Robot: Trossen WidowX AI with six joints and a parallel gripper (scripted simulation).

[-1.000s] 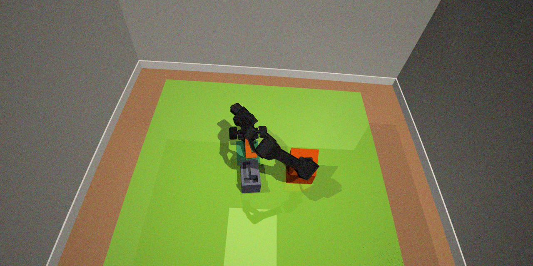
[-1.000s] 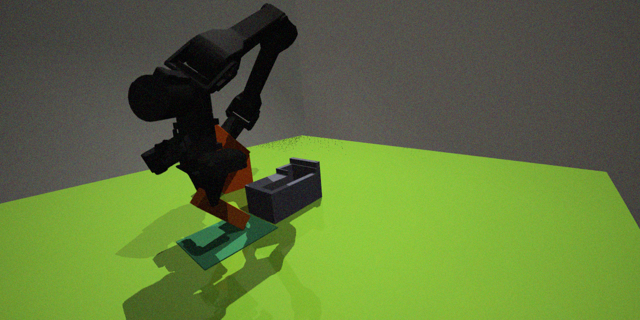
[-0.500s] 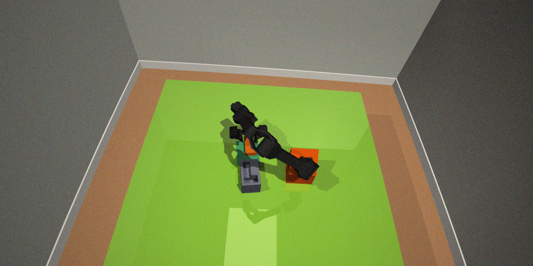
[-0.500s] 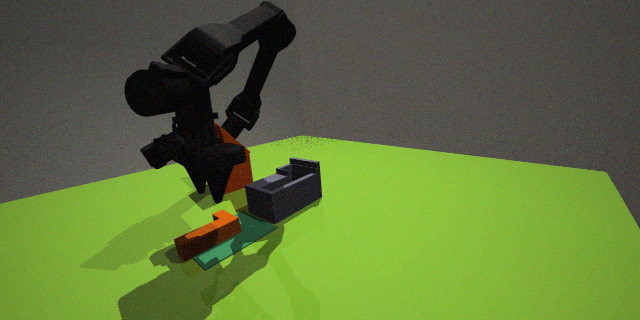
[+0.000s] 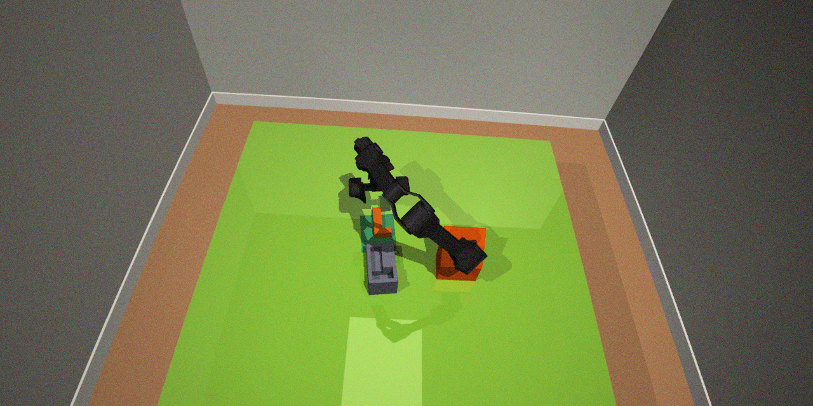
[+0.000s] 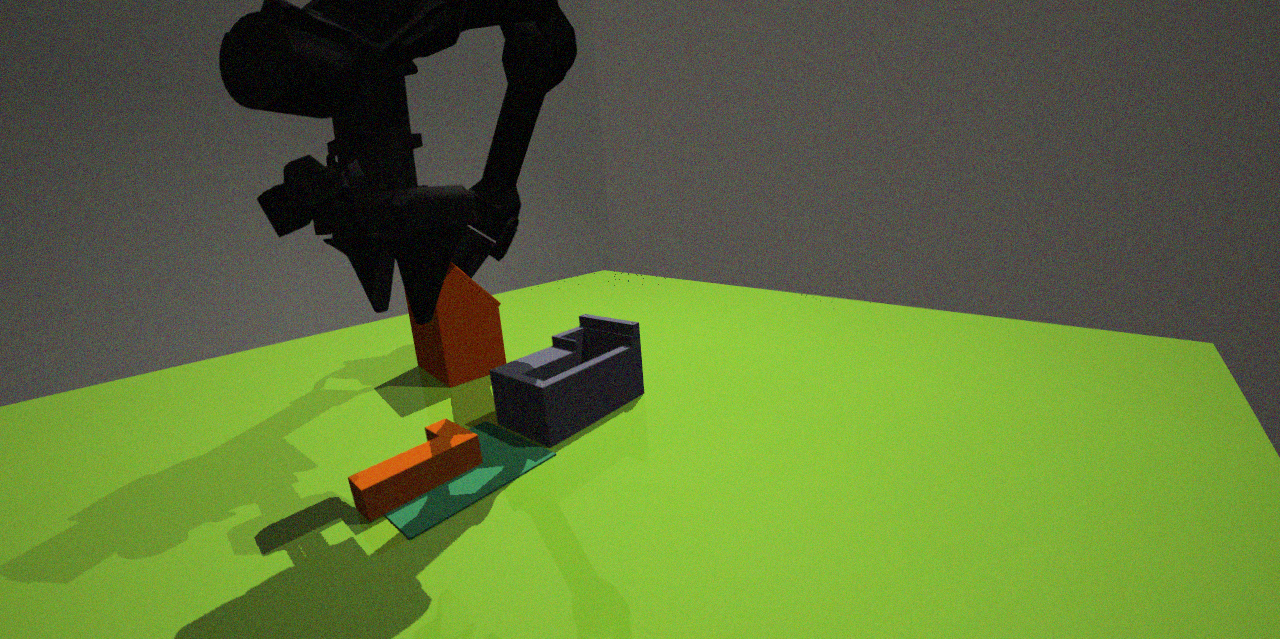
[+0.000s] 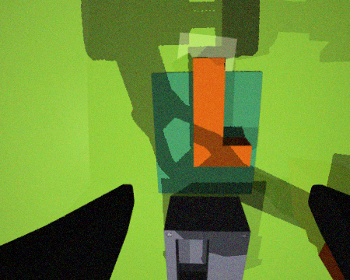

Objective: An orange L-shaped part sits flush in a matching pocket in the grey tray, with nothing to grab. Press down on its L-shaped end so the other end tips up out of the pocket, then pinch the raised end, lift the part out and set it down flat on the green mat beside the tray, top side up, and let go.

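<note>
The orange L-shaped part [image 5: 377, 222] [image 6: 411, 467] [image 7: 208, 89] lies flat on the green mat [image 5: 364, 220] [image 6: 519, 456] [image 7: 245, 101], its L-shape facing up. Its foot end is toward the tray, and its straight end reaches slightly past the mat's far edge. The grey tray [image 5: 382, 286] [image 6: 586, 407] [image 7: 206, 214] stands beside the mat with its pocket empty. My gripper [image 5: 379, 193] [image 6: 401, 316] [image 7: 222, 194] is open, fingers wide apart with nothing between them, raised well above the part and clear of it.
An orange-red block [image 5: 465, 236] [image 6: 465, 339] [image 7: 330, 264] stands to the side of the tray, under the arm's base in the top view. The arm's shadows fall across the mat, the part and the bright green table top [image 5: 284, 290] [image 6: 850, 456].
</note>
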